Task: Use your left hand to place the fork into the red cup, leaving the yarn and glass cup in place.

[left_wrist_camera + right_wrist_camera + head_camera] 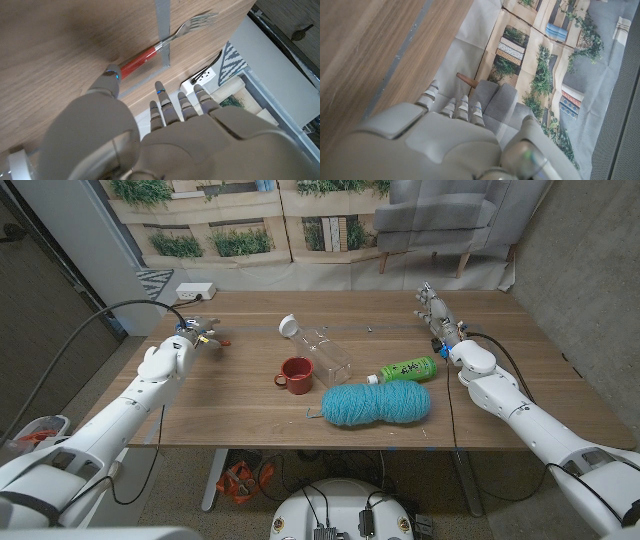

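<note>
The fork [150, 51], with a red handle and steel tines, lies on the table at the far left; in the head view the fork [214, 340] is a small shape beside my left hand [192, 332]. The left hand [165, 115] hovers over it with fingers spread, and the thumb tip [111, 80] meets the handle's end. Nothing is gripped. The red cup [296, 374] stands upright mid-table. Just behind it the glass cup [327, 352] lies on its side. The teal yarn [377, 403] sits in front. My right hand [438, 315] is raised at the far right, fingers apart.
A green bottle [406, 367] lies between the yarn and my right arm. A white round lid [289, 326] sits on the far end of the glass cup. A white power strip [195, 288] lies beyond the table's far left edge. A grey tape strip [163, 30] crosses under the fork.
</note>
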